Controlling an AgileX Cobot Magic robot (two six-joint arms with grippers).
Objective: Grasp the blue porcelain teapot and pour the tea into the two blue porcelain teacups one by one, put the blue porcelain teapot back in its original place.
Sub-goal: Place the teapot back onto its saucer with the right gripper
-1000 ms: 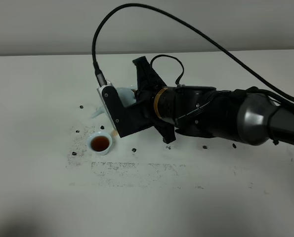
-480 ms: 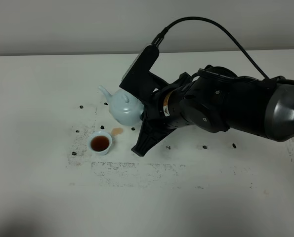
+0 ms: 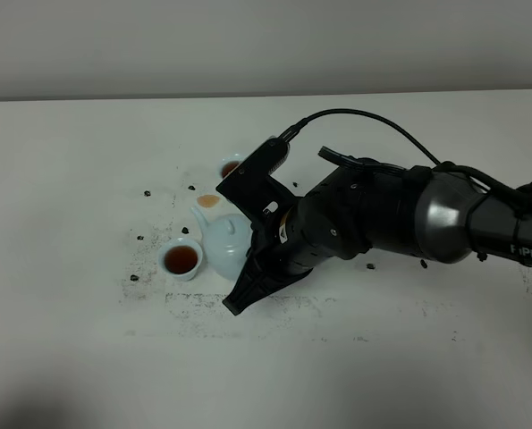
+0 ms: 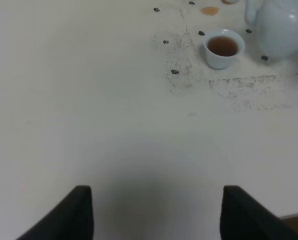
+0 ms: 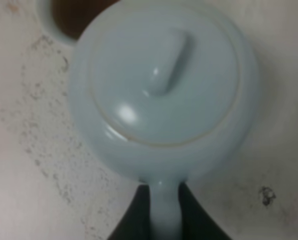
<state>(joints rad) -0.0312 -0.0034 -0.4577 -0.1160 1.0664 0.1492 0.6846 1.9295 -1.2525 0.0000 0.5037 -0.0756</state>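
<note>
A broad white bench (image 3: 60,357) filled nearly the whole room as I saw it, its top matt and evenly lit, with no hard shadows. Along the far side it met a plain pale grey wall (image 3: 87,45) in a straight, slightly tilted line. The surface was not clean: dark specks (image 3: 147,192) lay scattered across the middle, and a grey smudged band of scuffing (image 3: 248,304) ran left to right nearer to me. A small amber-brown stain (image 3: 208,201) marked the top farther back. In the near left corner a soft dark shadow (image 3: 6,418) dimmed the white.
</note>
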